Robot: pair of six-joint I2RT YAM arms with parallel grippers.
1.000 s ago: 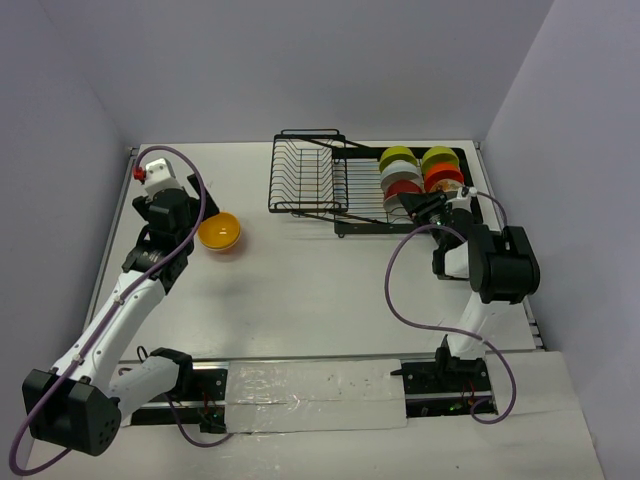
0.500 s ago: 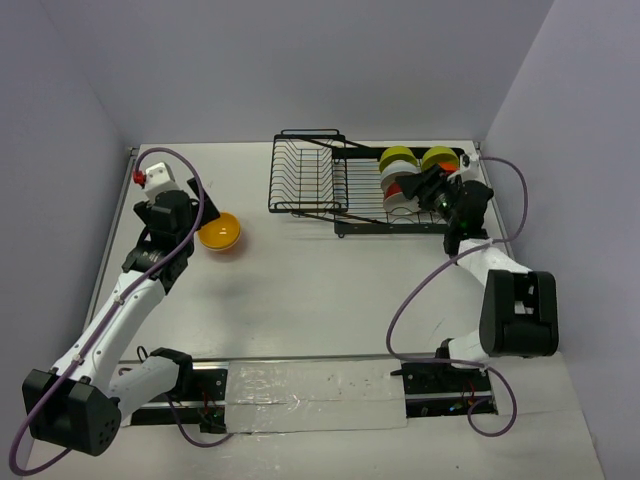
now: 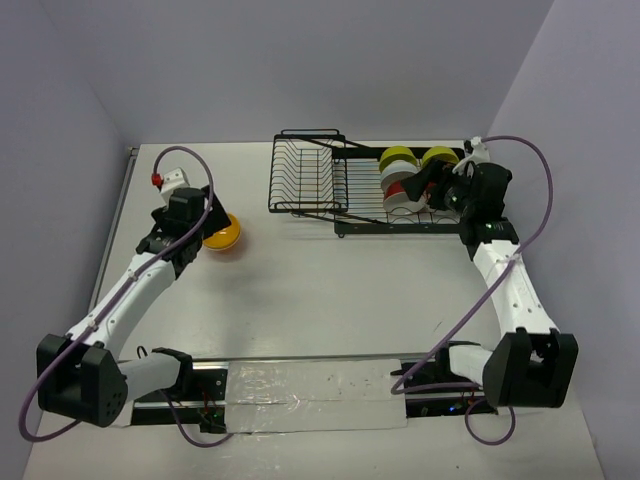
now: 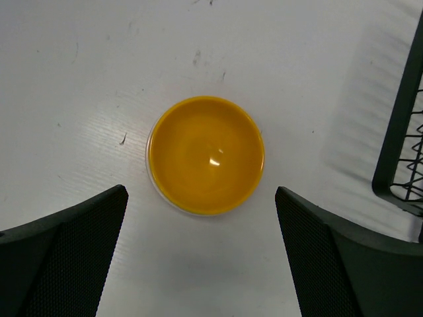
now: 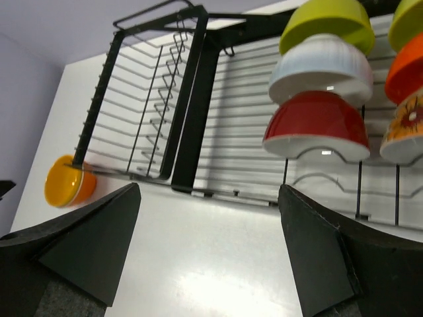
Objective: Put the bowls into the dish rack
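Observation:
A yellow-orange bowl (image 3: 224, 233) sits upright on the table left of the dish rack (image 3: 310, 180). It also shows in the left wrist view (image 4: 206, 155) and the right wrist view (image 5: 66, 181). My left gripper (image 3: 203, 230) hovers over it, open, with the bowl just ahead of the fingers (image 4: 200, 191). My right gripper (image 3: 434, 186) is open and empty (image 5: 209, 190) at the rack's right end. In the rack (image 5: 192, 99), a green bowl (image 5: 325, 20), a white bowl (image 5: 322, 66) and a red bowl (image 5: 317, 125) stand on edge in one row. An orange bowl (image 5: 406, 69) and a patterned bowl (image 5: 404, 129) stand in the row beside them.
The rack's taller basket section (image 3: 308, 170) stands at its left end, and its corner shows in the left wrist view (image 4: 400, 132). Purple walls close in the table at the back and both sides. Purple cables loop off both arms.
My left gripper has moved right and closer over the yellow-orange bowl. My right arm has let go and lifted up at the rack's right end, with its gripper empty.

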